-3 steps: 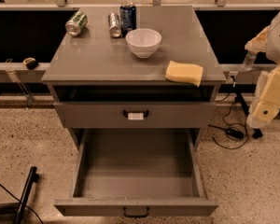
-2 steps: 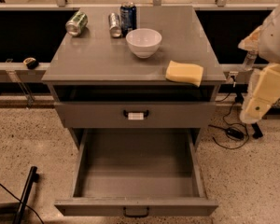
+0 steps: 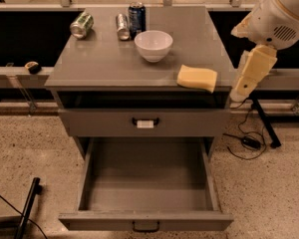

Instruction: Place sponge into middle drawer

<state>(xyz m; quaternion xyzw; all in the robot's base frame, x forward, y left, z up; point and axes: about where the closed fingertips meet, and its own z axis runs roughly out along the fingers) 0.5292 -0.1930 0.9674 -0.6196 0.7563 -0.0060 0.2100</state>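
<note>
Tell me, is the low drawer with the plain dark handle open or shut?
Open and empty: the middle drawer is pulled out, bare floor showing. The tool hangs right of the sponge.

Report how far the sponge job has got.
Done: the drawer stands pulled open and empty. In hand: the gripper hangs off the cabinet's right edge, close to the sponge but apart from it. Left: grasping the sponge off the top, carrying it down and setting it in the drawer.
</note>
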